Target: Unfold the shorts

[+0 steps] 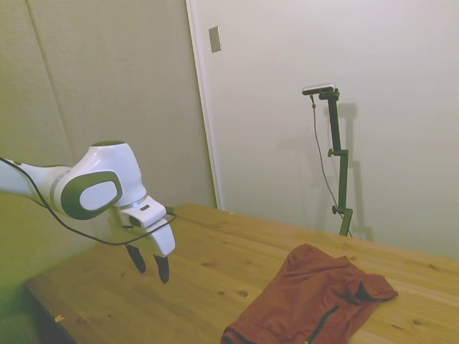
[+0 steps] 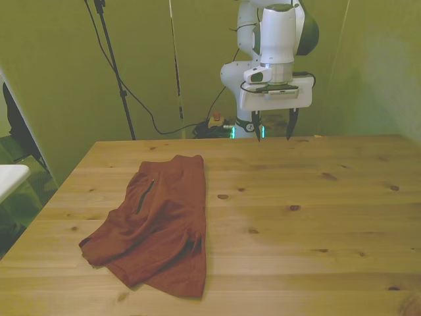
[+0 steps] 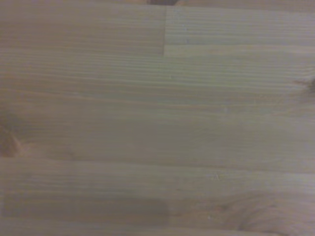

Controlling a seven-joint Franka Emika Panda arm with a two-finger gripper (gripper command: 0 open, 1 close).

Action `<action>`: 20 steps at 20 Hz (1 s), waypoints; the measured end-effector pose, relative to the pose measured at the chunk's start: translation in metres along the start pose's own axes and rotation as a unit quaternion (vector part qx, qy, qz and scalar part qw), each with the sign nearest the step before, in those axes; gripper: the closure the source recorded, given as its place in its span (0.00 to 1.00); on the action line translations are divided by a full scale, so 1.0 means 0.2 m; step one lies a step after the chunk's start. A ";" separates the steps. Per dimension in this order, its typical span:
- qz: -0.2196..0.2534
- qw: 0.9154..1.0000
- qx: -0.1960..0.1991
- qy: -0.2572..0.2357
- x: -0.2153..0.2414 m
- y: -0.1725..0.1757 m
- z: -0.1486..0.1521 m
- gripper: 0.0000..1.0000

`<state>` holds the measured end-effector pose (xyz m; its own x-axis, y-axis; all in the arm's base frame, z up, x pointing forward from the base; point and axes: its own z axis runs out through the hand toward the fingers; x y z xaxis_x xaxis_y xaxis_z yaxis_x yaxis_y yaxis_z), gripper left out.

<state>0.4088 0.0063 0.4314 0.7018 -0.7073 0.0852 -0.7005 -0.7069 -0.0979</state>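
I see nothing done yet: the shorts point(image 2: 158, 227) lie folded over on the desk point(image 2: 316, 197), around 8 o'clock in the front view. My end effector point(image 2: 274, 128) hangs empty, fingers apart, well away near 12 o'clock. Grasping and spreading remain.

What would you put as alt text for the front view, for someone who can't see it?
Rust-red shorts lie folded and rumpled on a wooden table, toward the front view's left. The white robot arm's tool hangs open above the table's far edge, well apart from the shorts and holding nothing.
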 end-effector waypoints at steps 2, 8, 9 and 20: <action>0.003 1.000 0.000 -0.001 0.01 0.01 0.00 0.00; 0.053 0.997 0.027 0.043 0.31 -0.03 -0.14 0.00; 0.068 0.996 0.031 0.054 0.40 -0.03 -0.16 0.00; 0.236 0.963 0.049 0.120 1.30 0.35 -0.26 0.00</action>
<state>0.5346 -0.2272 0.4982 0.2507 -0.9394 0.2338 -0.9098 -0.3111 -0.2746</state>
